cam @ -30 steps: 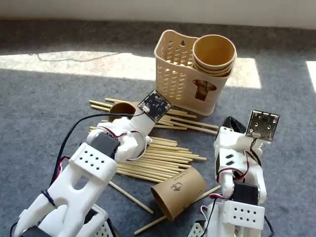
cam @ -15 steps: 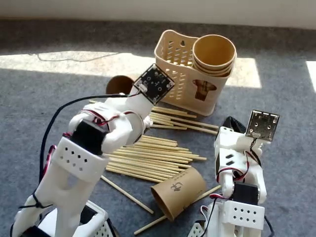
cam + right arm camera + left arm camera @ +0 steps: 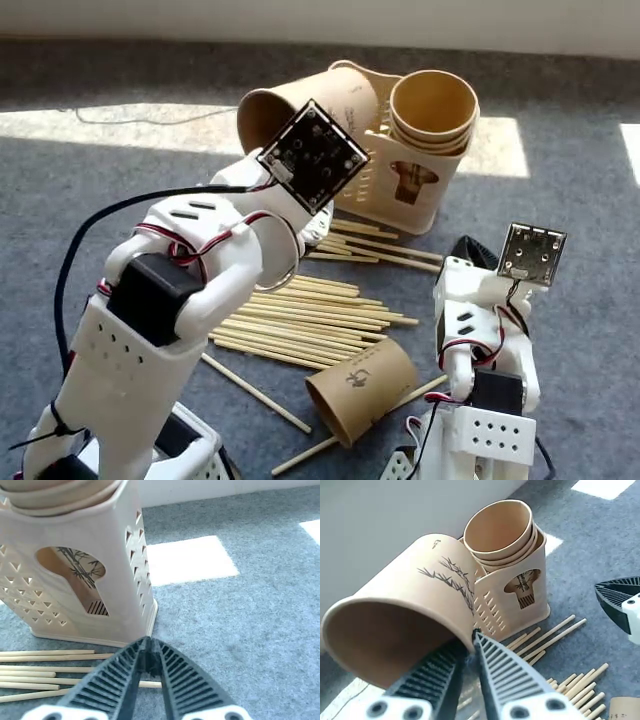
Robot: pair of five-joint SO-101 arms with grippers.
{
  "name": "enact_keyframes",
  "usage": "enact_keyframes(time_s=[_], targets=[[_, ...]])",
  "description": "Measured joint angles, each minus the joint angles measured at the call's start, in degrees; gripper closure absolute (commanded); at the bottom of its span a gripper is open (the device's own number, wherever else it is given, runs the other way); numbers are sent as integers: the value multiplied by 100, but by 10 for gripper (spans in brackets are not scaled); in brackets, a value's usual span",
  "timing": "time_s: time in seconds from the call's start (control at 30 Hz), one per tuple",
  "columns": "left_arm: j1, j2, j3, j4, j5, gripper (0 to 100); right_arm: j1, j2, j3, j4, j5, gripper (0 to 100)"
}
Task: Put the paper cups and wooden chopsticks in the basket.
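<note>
High view: the held paper cup point(image 3: 300, 105) hangs tilted at ten o'clock of the basket point(image 3: 400, 195), close by its rim. A knock there could tip the basket. A loose cup point(image 3: 362, 388) lies at six o'clock, its dark mark unreadable.

Left wrist view: the left jaws pinch only the held cup's lip, so it may slip or crease. It carries a bamboo drawing and an illegible mark.

Right wrist view: the right jaws are pressed together, empty, above the chopsticks point(image 3: 45, 670).
</note>
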Motion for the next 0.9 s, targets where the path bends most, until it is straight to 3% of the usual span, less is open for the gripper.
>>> enact_keyframes(time_s=[0.23,0.8,0.9], targets=[[273,299,-334,-264,0,992,0,0,0,0,0,989],[624,3077,-2585,-281,-193,991,0,0,0,0,0,989],[624,3393,-2787,-281,-220,934,0,0,0,0,0,989]])
